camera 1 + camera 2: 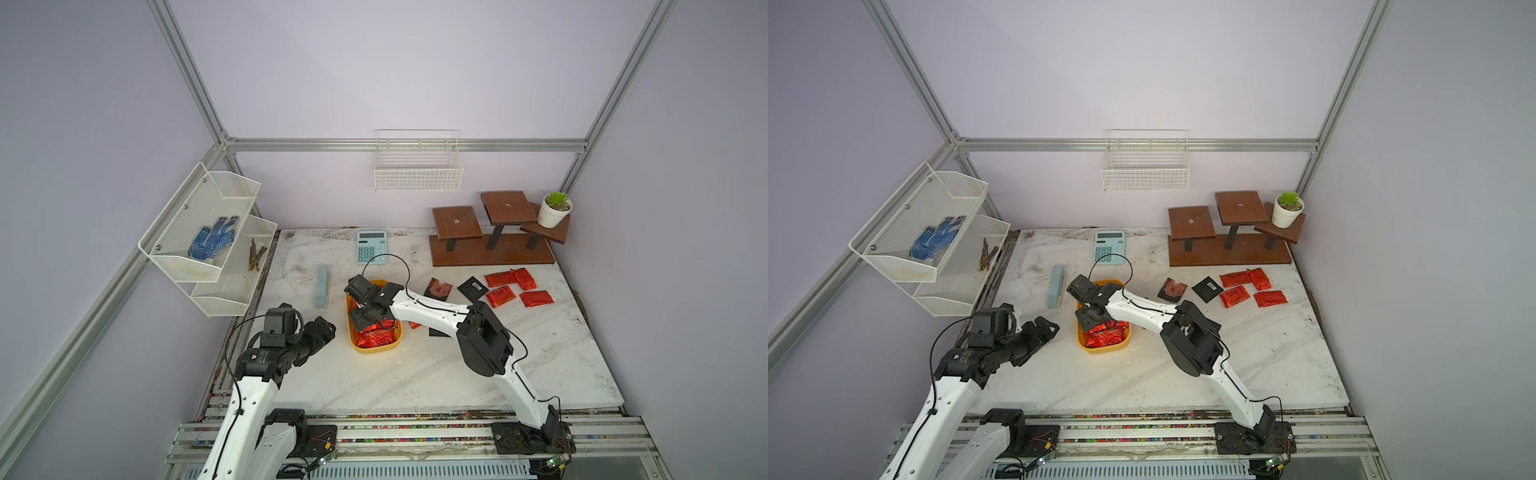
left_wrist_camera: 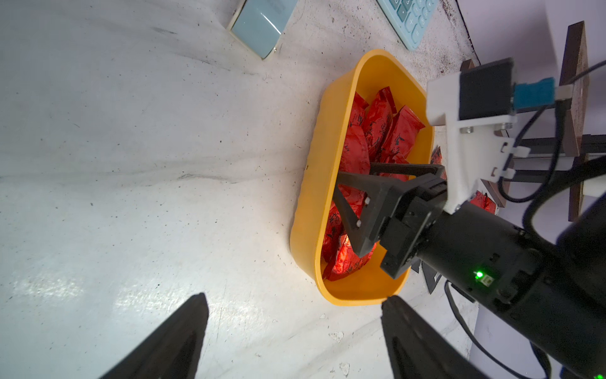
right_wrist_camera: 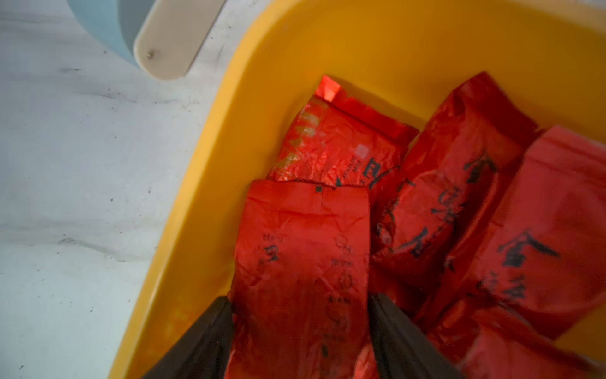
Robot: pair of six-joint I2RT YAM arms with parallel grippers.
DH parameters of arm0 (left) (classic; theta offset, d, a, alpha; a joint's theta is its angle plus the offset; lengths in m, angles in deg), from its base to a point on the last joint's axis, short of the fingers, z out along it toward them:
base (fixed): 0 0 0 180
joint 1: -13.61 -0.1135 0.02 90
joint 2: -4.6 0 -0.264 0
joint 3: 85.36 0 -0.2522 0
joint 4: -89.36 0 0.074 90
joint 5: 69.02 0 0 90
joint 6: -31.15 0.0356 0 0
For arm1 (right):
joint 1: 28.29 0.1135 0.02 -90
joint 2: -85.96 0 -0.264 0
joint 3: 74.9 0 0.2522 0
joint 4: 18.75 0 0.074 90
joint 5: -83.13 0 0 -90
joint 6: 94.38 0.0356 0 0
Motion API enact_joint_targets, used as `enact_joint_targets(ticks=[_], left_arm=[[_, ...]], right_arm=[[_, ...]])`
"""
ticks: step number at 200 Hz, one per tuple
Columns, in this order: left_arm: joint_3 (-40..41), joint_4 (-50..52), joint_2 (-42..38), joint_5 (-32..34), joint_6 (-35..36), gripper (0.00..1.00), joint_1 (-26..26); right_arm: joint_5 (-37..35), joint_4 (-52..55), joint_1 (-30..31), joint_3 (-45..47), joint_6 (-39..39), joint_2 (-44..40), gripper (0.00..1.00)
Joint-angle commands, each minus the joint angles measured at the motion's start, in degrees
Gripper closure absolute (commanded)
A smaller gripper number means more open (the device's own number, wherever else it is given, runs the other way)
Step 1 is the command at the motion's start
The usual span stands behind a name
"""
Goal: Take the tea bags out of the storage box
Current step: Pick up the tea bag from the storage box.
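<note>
Right hand [image 3: 298, 298] reaches down into the storage box [image 3: 262, 65], a shallow yellow tub. Its two black fingers [image 3: 203, 341] sit at the long edges of one red foil sachet [image 3: 301, 262]; whether they squeeze it or only flank it cannot be told. More red tea bags [image 2: 377, 131] lie heaped around it, filling most of the box.

Left hand [image 1: 322, 330] is just left of the box's near end, its fingers spread wide with nothing between them. Nearer than the box, the bare white surface [image 1: 415, 374] runs well out to its front edge, the widest open room. The right arm [image 1: 432, 309] crosses the box's right rim and closes off that side. A black sachet [image 1: 438, 332] lies just right of the box, partly hidden under the arm.

Farther right of the box lie a reddish-brown square sachet [image 1: 438, 287], a labelled black sachet [image 1: 473, 287] and four red sachets [image 1: 515, 286], well apart from the box.

A pale blue block [image 1: 323, 286] lies close beside the left of the box's far end. A calculator [image 1: 371, 247] sits just beyond that end. Far back and right of the box, a wooden stepped stand [image 1: 492, 253] carries a potted plant [image 1: 555, 210].

On the back wall hangs a wire basket [image 1: 417, 166]. On the left wall, a mesh shelf [image 1: 183, 262] holds a blue glove [image 1: 212, 237].
</note>
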Motion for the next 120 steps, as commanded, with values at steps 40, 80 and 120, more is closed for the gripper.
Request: enact_joint_targets(ticks=[40,80,120], left_arm=[[-0.12,-0.29,-0.94,-1.09,-0.1,0.14,-0.31],[-1.01,0.64,-1.27,-1.13,-0.09,0.14,-0.33],[-1.97,1.0,-1.77,-2.49,-0.12,0.14,-0.33]], right_arm=[[-0.72,1.34,0.73,-2.32,0.83,1.53,0.47],[0.45,-0.1,0.77,-1.99,2.22,-1.21,0.54],[0.89,-1.4,0.61,-1.37,3.79,-4.2,0.56]])
